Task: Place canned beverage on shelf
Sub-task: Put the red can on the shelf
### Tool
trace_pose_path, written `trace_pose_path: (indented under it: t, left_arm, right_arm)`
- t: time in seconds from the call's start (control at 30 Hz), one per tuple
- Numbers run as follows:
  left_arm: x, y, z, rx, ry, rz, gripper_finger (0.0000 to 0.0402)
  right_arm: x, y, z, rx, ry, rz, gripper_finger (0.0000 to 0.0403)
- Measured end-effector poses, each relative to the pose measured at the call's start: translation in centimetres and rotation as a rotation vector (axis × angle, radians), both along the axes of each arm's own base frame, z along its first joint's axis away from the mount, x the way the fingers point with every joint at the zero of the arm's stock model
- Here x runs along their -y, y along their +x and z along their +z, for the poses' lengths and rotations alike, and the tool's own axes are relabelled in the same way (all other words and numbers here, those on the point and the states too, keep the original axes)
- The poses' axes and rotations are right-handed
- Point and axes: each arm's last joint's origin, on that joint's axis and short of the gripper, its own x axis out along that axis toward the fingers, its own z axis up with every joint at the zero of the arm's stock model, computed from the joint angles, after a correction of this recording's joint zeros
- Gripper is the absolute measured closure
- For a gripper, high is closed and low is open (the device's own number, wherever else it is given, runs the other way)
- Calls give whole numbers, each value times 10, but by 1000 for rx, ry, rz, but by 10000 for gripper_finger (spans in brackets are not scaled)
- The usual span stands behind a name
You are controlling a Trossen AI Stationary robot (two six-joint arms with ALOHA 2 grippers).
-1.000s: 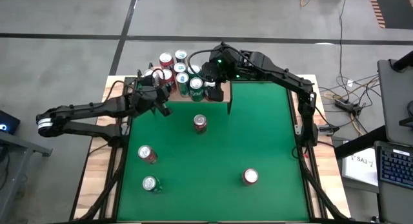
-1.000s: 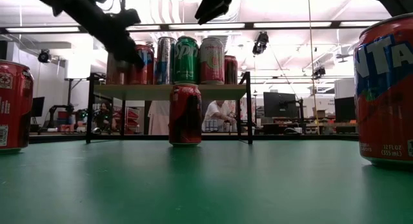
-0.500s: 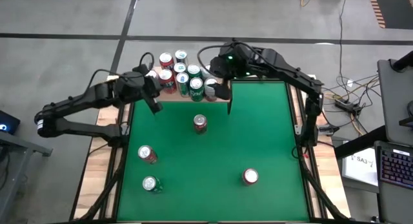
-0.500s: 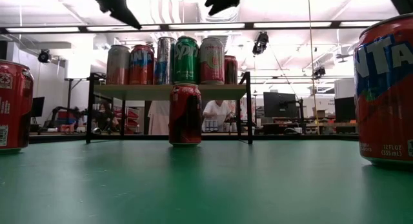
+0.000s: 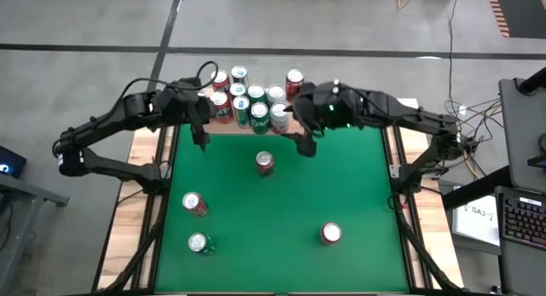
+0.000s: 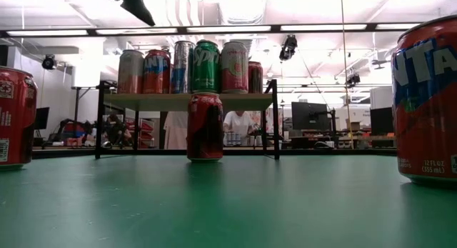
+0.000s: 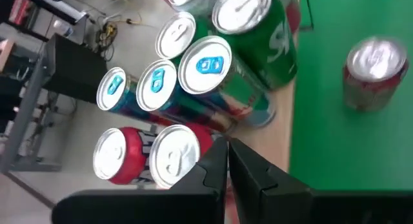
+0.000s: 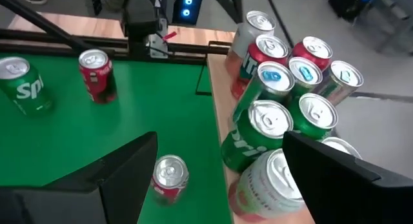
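At the far edge of the green bench point(image 5: 281, 211), seen from above, the light-wood shelf point(image 5: 294, 124) carries a tight cluster of round-topped cans point(image 5: 247, 104). The left hand point(image 5: 201, 136) hangs at the shelf's left end, fingers pressed together and empty. The right hand point(image 5: 300, 132) hovers at the shelf's right front corner, fingers spread wide, holding nothing. Four more cans stand on the bench: a red can point(image 5: 264, 163) just in front of the shelf, a second red one point(image 5: 194, 204), a green can point(image 5: 200, 243) and a red-and-white can point(image 5: 331, 234).

From bench level, the board rests on thin black legs point(image 6: 275, 119), with smooth metal cylinders lined up on top; the red can stands upright before it. The left hand's dark tip shows at the upper edge.

From the left wrist, the two dark fingers point(image 7: 219, 169) meet above silver and blue lids.

From the right wrist, the broad dark fingers point(image 8: 122, 166) stand far apart over the pale wood.
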Motion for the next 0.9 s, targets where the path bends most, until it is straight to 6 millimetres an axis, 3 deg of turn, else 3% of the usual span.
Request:
trace_pose_path:
  t: [0.2,0.47,0.83,0.9]
  left_arm:
    - [-20,7,2,-103,48,-59,402]
    - [-55,5,-4,-144,-14,-53,401]
    - [-56,-1,8,-134,29,-62,402]
    - [-56,-1,12,-124,37,-62,402]
  right_arm:
    - [-17,-9,-19,37,-58,-15,78]
    - [-18,-13,-53,116,-85,-3,78]
    - [-18,-17,-109,105,-133,22,78]
    - [-18,-16,-111,124,-172,27,78]
